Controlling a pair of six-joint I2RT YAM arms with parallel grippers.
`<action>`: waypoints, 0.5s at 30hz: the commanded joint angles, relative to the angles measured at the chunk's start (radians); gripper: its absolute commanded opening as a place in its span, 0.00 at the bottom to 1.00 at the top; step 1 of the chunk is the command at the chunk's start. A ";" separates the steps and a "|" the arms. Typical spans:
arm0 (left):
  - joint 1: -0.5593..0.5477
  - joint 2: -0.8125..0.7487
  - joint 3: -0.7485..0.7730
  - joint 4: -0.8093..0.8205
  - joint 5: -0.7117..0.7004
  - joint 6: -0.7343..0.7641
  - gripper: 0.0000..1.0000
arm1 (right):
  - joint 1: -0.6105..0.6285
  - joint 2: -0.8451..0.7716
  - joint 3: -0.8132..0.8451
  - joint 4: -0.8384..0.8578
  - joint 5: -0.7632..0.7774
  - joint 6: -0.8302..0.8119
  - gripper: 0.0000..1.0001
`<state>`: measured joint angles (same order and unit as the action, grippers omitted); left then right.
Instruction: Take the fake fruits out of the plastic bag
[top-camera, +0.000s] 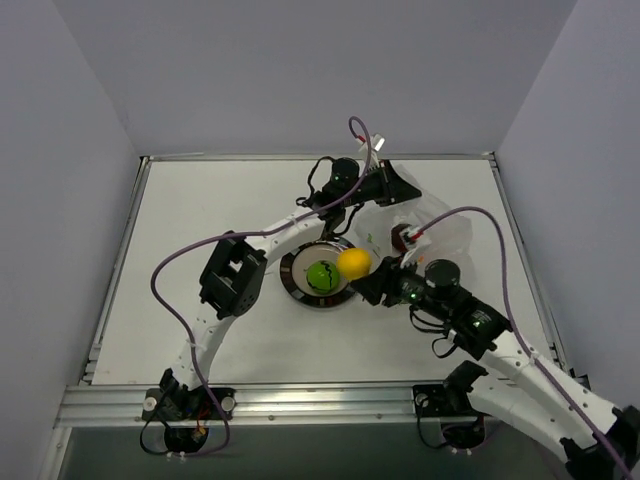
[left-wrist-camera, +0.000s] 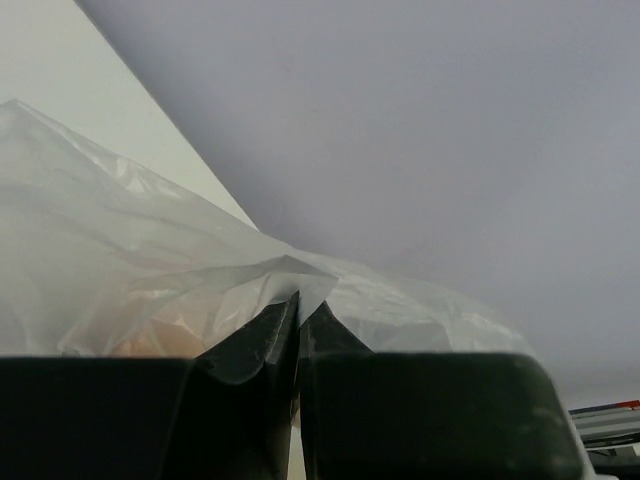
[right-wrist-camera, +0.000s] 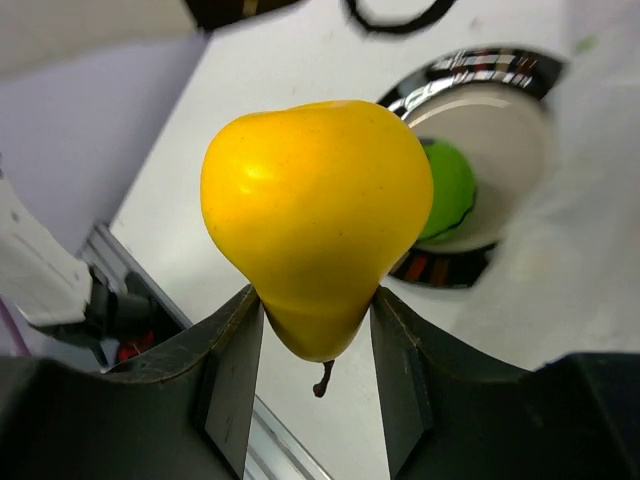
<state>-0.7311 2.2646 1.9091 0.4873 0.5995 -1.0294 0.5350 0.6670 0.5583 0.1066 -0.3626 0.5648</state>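
Observation:
My right gripper (right-wrist-camera: 316, 310) is shut on a yellow pear-shaped fake fruit (right-wrist-camera: 315, 215), stem end between the fingers; from above the yellow fruit (top-camera: 353, 262) hangs over the right rim of the metal plate (top-camera: 292, 281). A green ball with dark marks (top-camera: 321, 276) lies in the plate, and shows as a green ball (right-wrist-camera: 448, 190) past the pear. My left gripper (left-wrist-camera: 298, 305) is shut on a fold of the translucent plastic bag (left-wrist-camera: 150, 270), held up at the back right of the plate (top-camera: 440, 225). An orange blur shows faintly through the bag (left-wrist-camera: 150, 340).
The left arm (top-camera: 235, 275) curves across the table left of the plate. Grey walls close in the table on three sides. A metal rail (top-camera: 300, 400) runs along the near edge.

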 joint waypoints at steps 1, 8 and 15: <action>0.002 -0.013 0.096 -0.022 0.040 0.041 0.02 | 0.247 0.101 0.034 0.039 0.337 -0.063 0.24; 0.025 -0.004 0.119 -0.047 0.071 0.042 0.02 | 0.464 0.267 0.045 0.100 0.696 -0.077 0.24; 0.027 -0.050 0.070 -0.015 0.074 0.040 0.02 | 0.424 0.419 0.005 0.191 0.858 -0.085 0.22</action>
<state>-0.7116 2.2761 1.9717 0.4343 0.6514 -0.9993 0.9779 1.0393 0.5728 0.2062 0.3424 0.4957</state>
